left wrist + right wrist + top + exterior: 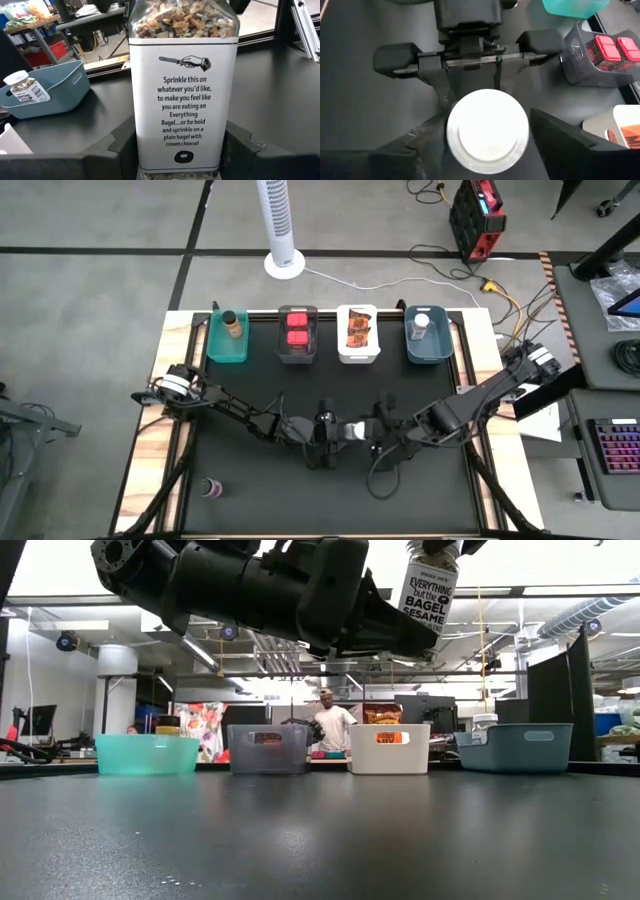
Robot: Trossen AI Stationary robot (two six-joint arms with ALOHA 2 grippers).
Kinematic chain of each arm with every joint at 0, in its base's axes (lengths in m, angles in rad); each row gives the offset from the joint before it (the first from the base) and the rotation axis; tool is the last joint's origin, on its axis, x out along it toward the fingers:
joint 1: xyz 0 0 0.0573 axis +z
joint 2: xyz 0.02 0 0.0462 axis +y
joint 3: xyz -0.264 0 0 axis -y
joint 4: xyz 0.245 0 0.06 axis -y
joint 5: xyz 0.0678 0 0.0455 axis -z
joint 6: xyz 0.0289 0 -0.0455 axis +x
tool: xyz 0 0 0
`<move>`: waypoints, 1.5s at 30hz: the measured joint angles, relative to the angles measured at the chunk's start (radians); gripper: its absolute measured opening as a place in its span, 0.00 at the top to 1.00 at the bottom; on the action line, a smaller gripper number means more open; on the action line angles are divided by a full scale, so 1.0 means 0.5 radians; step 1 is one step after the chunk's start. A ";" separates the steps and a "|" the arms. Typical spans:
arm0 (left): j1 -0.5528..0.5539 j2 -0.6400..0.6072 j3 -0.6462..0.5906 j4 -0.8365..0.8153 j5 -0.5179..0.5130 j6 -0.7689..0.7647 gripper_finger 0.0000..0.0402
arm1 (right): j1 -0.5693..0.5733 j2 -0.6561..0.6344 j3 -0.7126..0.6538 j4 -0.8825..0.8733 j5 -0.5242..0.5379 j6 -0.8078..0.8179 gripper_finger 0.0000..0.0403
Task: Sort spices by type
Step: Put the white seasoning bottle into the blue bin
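the white-capped jar [353, 430] hangs above the middle of the counter [260, 500], in the lower centre of the high view, gripped by the left gripper [340, 431]. its long axis stands roughly upright, slightly tilted, cap end up. the left wrist view shows the left fingers [240, 145] pressed against both sides of the jar's label, so they are closed on its body. the right gripper [375, 434] meets it from the right of the frame; in the right wrist view its fingers [560, 140] stand apart on either side of the white cap, with a gap on at least one side, so they look open around the cap and not yet gripping. this reads as a hand-over: the right arm is the nearer one to the blue bin [443, 352], and its fingers need only close on the cap.

along the upper edge of the counter, left to right in the high view: the teal bin [222, 350] holds one brown bottle [233, 324]; the grey bin [281, 340] holds two red tubs [297, 330]; the white bin [343, 345] holds orange-brown packets [359, 330]; the blue bin holds one white-capped jar [421, 327]. a dark-capped purple bottle [211, 488] lies alone at the lower left, nearer the left arm.
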 joint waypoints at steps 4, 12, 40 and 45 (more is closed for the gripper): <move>-0.008 0.000 0.000 0.014 -0.008 -0.002 0.56 | 0.002 0.013 0.020 -0.051 -0.016 0.023 0.47; -0.012 -0.001 0.001 0.032 0.002 0.002 0.42 | -0.002 0.010 0.052 -0.129 -0.055 0.052 0.51; -0.017 -0.037 0.005 -0.001 -0.011 -0.031 0.30 | -1.152 -0.569 0.370 -1.511 -0.015 0.705 0.51; -0.016 -0.060 0.005 0.005 -0.017 -0.031 0.30 | -1.602 -0.650 0.193 -1.498 0.067 0.904 0.51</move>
